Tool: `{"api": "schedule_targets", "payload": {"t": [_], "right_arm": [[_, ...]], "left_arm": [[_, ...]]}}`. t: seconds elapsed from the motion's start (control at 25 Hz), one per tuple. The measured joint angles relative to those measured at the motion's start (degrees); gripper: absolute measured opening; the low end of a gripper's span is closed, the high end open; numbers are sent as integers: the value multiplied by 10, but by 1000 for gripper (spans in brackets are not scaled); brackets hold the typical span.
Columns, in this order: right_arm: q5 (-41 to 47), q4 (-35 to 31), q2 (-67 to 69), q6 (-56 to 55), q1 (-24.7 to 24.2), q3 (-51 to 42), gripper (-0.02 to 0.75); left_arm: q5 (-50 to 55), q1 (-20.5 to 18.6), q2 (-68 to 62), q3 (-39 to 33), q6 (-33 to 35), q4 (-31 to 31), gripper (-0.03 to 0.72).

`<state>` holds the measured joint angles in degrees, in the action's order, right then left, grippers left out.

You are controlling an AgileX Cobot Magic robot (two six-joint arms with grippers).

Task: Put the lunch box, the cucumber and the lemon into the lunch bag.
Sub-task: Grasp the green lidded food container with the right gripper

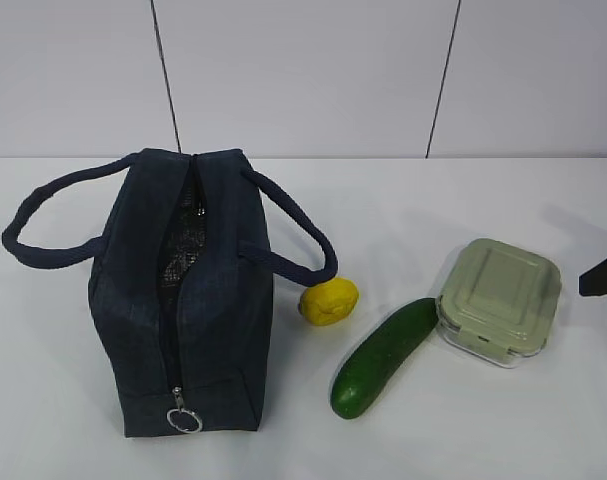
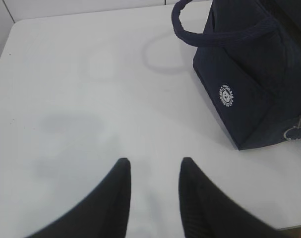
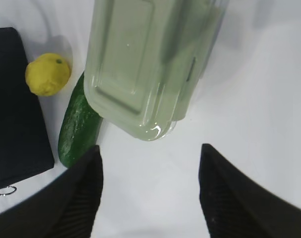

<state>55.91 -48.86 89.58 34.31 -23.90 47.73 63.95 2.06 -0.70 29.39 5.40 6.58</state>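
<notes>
Lunch bag part-unzipped, contents unseen; lunch box lidded beside cucumber.

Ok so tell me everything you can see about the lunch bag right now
The lunch bag is a dark navy, box-shaped fabric bag standing upright on the white table, left of the lemon. Its top zipper is mostly open, showing silvery lining inside, with a metal ring pull hanging at the near end. Two padded loop handles droop to either side; the right one ends just above the lemon. A small round white logo marks one side. Neither gripper touches it.
</notes>
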Motion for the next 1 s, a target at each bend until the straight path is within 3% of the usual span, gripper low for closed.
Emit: {"api": "schedule_targets", "payload": {"t": [0.6,1.0], "right_arm": [[-32,-3,6,0,0,1,449],[-54,-19,6,0,0,1,545]], "left_arm": [[0,0,0,0,0,0,234],[0,0,0,0,0,0,234]]}}
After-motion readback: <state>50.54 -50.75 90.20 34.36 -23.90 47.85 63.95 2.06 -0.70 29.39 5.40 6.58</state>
